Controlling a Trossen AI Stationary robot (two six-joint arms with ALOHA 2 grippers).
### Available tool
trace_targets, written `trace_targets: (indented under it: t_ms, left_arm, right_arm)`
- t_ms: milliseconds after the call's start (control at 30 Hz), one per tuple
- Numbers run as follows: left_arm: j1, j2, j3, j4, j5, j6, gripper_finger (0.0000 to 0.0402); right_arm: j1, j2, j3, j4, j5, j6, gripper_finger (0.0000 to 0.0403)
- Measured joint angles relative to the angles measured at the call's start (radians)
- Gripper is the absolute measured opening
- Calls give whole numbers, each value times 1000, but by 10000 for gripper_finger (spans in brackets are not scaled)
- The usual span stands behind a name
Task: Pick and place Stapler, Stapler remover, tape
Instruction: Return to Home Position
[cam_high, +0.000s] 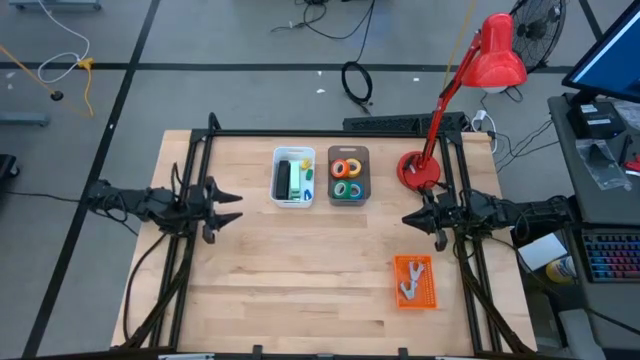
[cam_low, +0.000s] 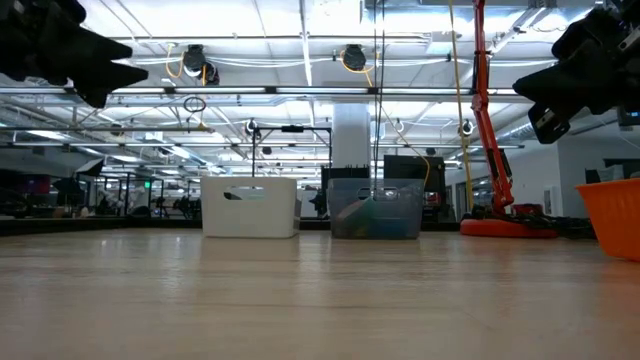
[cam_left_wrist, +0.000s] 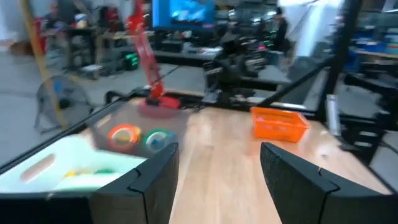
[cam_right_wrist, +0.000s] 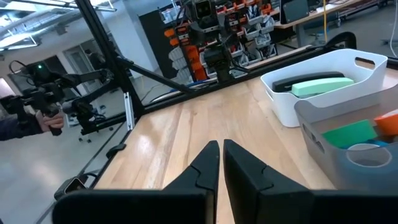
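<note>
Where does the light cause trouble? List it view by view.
Low view: ceiling lights backlight the left arm and right arm into silhouettes. High view: even, only faint shadows on the table. Left wrist view: the monitor glows bright. Right wrist view: ceiling strips glare.

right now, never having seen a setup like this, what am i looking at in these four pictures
It is a robot with two dark arms at a wooden table. One camera looks straight down, one sits at table-top height, and one rides on each wrist. The left gripper is open and the right gripper shut; both hover at the table's sides, holding nothing. Staplers lie in the white bin, tape rolls in the clear bin beside it, staple removers in the orange bin. A red lamp stands by the right arm.
</note>
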Motion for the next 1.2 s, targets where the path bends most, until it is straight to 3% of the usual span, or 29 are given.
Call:
trace_targets:
  t_ms: [267,1200]
  left_arm:
    - [-3,-1,-44,39,125,21,228]
    - [-2,1,-61,9,125,-37,228]
  right_arm:
    - [0,0,0,3,2,-24,15]
    - [0,0,0,5,2,-17,16]
